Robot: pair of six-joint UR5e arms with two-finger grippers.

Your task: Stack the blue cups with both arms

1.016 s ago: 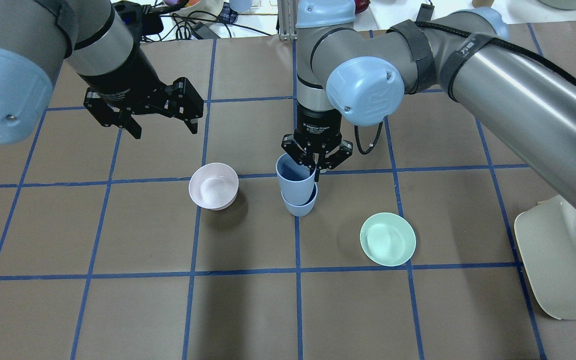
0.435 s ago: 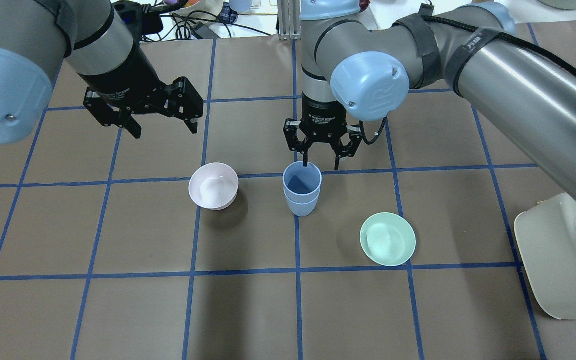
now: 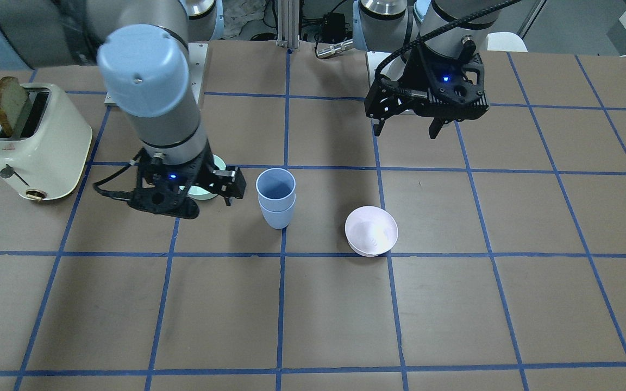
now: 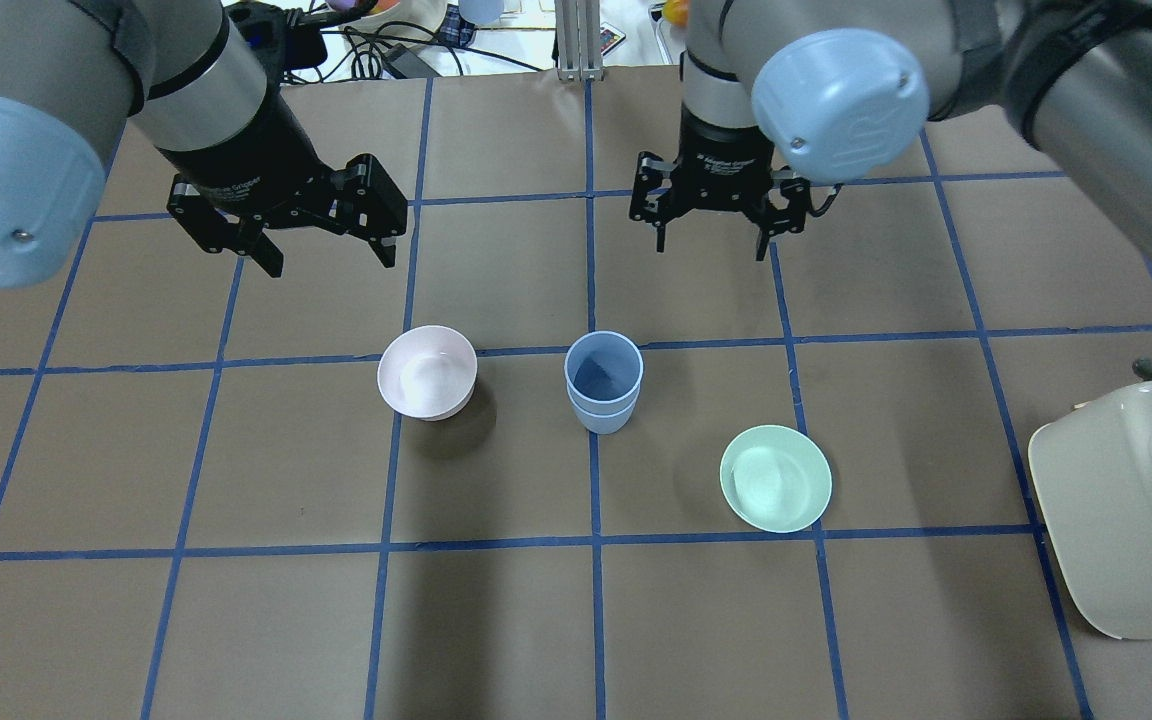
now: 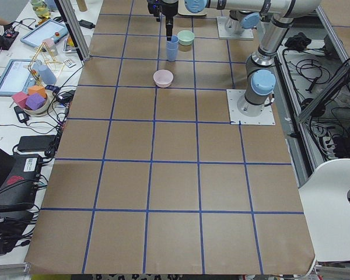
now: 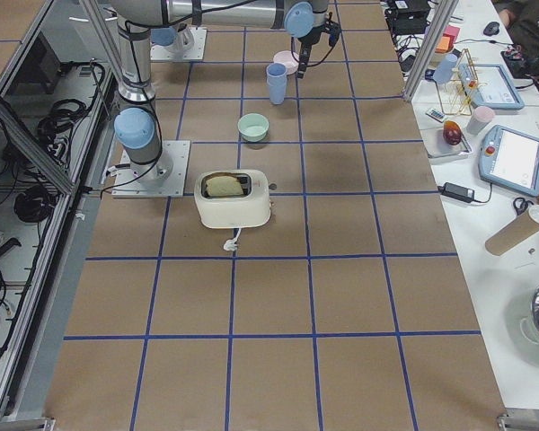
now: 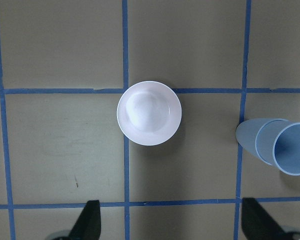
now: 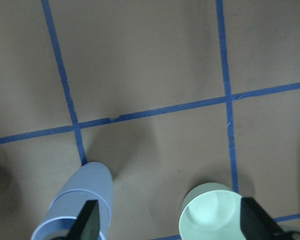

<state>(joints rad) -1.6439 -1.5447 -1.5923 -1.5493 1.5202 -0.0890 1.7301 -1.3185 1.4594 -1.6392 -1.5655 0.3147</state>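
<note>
The two blue cups (image 4: 603,385) stand nested as one upright stack at the table's middle, also seen in the front view (image 3: 276,201). Nothing touches them. My right gripper (image 4: 710,248) is open and empty, raised behind and to the right of the stack. Its wrist view shows the stack (image 8: 80,205) at the lower left, between no fingers. My left gripper (image 4: 331,260) is open and empty, held high behind the pink bowl. Its wrist view shows the stack (image 7: 275,147) at the right edge.
A pale pink bowl (image 4: 427,385) sits left of the stack. A mint-green bowl (image 4: 775,478) sits to its front right. A cream toaster (image 4: 1126,510) with a slice of bread (image 3: 8,106) stands at the table's right side.
My right gripper opened, let go of the upper cup and rose back and to the right. The upper cup settled deeper into the lower one. The left arm has not moved.
</note>
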